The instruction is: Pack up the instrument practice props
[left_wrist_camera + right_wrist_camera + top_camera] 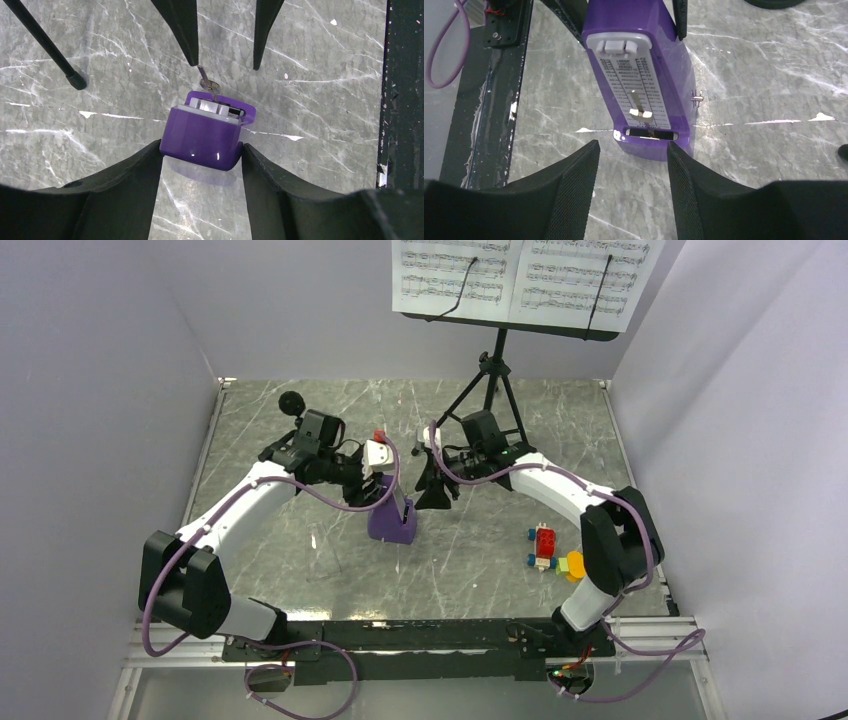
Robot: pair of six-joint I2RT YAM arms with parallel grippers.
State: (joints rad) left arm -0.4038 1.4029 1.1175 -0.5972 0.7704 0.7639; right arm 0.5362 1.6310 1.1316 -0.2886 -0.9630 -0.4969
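Observation:
The purple metronome (392, 520) stands upright mid-table. My left gripper (201, 150) is closing on it, its fingertips (159, 150) at both sides of the metronome (202, 137) near the top. My right gripper (632, 146) is open just in front of the metronome's dial face (634, 90), with nothing between its fingers. The black tripod music stand (492, 380) is at the back and holds the white sheet-music pages (520, 275). The ball-topped microphone stand (291, 401) shows behind my left arm, its base hidden.
Red, yellow and green toy blocks (548, 548) lie at the right, near my right arm's base. A tripod leg (45, 42) reaches the table behind and right of the metronome. The black base rail (489, 100) runs along the near edge. Grey walls close in three sides.

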